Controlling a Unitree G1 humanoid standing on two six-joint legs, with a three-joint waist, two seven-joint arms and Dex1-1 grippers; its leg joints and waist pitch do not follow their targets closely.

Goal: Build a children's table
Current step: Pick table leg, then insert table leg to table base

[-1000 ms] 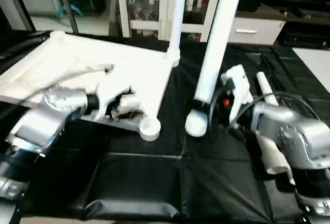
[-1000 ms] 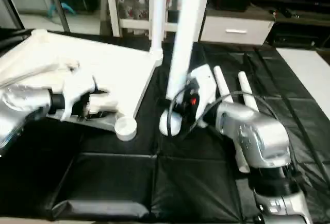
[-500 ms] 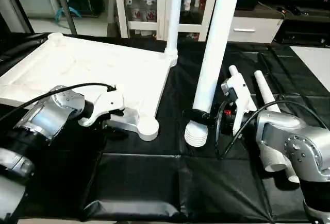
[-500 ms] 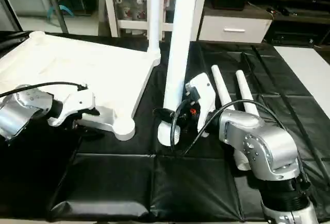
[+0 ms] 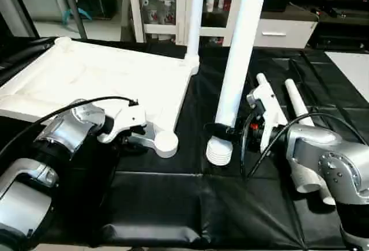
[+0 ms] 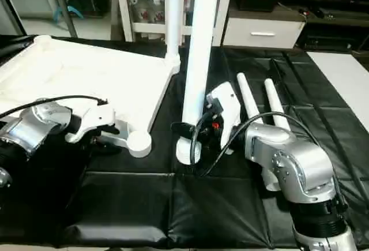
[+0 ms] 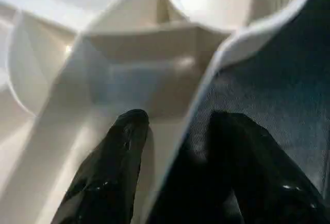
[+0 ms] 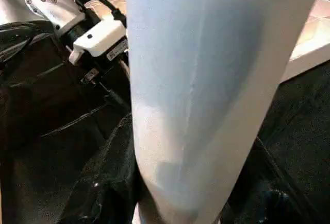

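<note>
While right fingers (image 5: 226, 131) pinch the upright leg (image 5: 237, 60), the socket (image 5: 166, 141) sits just beside; left fingers (image 7: 111, 167) straddle the tabletop (image 5: 86, 78) rim.

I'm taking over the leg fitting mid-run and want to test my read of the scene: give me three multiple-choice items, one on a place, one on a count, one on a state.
1. Where do the left gripper's fingers sit?
A. astride the tabletop's rim beside the near corner socket
B. on a lying leg
C. on the cabinet

2. How many legs lie loose on the black mat?
A. none
B. two
C. four

3. The leg in the right gripper is:
A. flat
B. seated in a socket
C. held upright, its ribbed end over the mat

Key: A, the left wrist view shows one finger on each side of the rim; B, two tubes lie beside the right arm; C, it stands apart from the empty socket.
</note>
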